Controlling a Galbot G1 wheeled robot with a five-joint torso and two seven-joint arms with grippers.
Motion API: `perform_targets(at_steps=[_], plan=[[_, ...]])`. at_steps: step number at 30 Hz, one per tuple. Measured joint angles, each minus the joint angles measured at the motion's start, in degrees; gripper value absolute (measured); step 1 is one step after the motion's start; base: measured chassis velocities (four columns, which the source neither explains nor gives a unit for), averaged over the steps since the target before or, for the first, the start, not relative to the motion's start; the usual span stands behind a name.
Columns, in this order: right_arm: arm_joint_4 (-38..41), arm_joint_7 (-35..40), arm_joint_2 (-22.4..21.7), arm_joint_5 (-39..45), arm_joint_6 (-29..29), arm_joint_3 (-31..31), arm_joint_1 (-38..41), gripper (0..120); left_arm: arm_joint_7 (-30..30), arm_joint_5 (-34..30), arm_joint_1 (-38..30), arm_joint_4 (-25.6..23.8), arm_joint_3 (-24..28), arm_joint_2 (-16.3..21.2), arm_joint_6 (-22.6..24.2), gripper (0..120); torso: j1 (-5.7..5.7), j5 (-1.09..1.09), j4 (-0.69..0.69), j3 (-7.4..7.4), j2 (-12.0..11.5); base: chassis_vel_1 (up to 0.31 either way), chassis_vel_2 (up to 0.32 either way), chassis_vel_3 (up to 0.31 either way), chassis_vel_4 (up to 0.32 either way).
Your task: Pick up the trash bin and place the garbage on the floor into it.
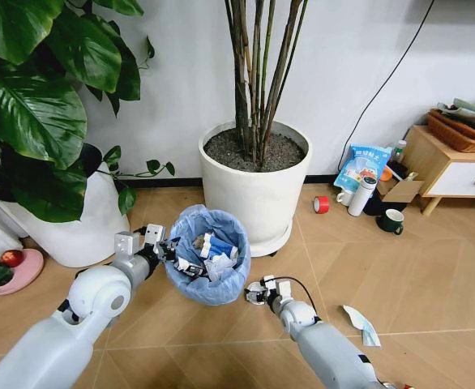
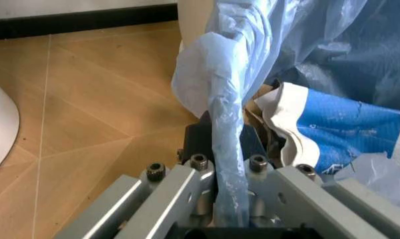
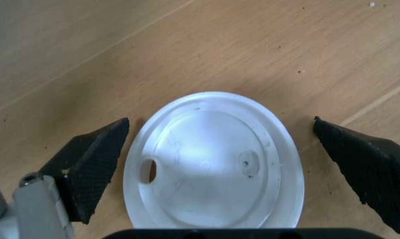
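Head view: the trash bin (image 1: 209, 255), lined with a light-blue bag, sits on the floor in front of the large white plant pot (image 1: 255, 182), with scraps of garbage (image 1: 209, 251) inside. The left gripper (image 1: 166, 249) has its jaws clamped on the bag-covered rim (image 2: 228, 164). The right gripper (image 1: 256, 294) hangs low beside the bin, jaws spread wide on either side of a white round disc (image 3: 213, 164) lying on the floor (image 3: 266, 45). A crumpled wrapper (image 1: 361, 324) lies on the floor to the right.
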Motion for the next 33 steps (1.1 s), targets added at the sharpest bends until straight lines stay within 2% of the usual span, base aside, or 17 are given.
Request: perform_targets(at_steps=[7, 13, 15, 16, 21, 33], plan=[[-0.45, -0.66, -0.06, -0.19, 0.10, 0.15, 0.00, 100, -0.01, -0.23, -0.29, 0.20, 0.20, -0.07, 0.00, 0, 0.00, 0.02, 0.02, 0.00, 0.00, 0.000, 0.000, 0.000, 0.000], [0.56, -0.60, -0.28, -0.23, 0.09, -0.07, -0.68, 85, -0.01, -0.27, -0.58, 0.53, 0.27, -0.09, 0.00, 0, 0.00, -0.01, -0.03, 0.00, 0.00, 0.000, 0.000, 0.000, 0.000], [0.99, -0.59, -0.22, -0.16, 0.01, 0.08, -0.83, 86, 0.02, -0.27, -0.58, 0.58, 0.27, -0.20, 0.00, 0, 0.00, 0.03, 0.00, 0.01, 0.00, 0.000, 0.000, 0.000, 0.000], [1.35, -0.56, -0.22, -0.05, -0.14, 0.15, -1.00, 90, 0.03, -0.25, -0.56, 0.62, 0.27, -0.29, 0.00, 0, 0.01, 0.08, 0.02, 0.02, 0.00, 0.000, 0.000, 0.000, 0.000], [3.74, -0.54, -1.06, 0.53, -1.23, -0.21, -2.13, 99, 0.09, 0.04, -0.39, 0.74, 0.30, -0.75, -0.01, 0, 0.02, 0.05, 0.03, 0.03, -0.01, 0.000, 0.000, 0.000, 0.000], [6.07, -0.16, -2.44, 0.56, -1.92, -0.59, -3.47, 100, 0.14, 0.12, -0.44, 0.83, 0.33, -1.19, 0.00, 0, 0.02, 0.01, 0.00, 0.02, -0.02, 0.000, 0.000, 0.000, 0.000]])
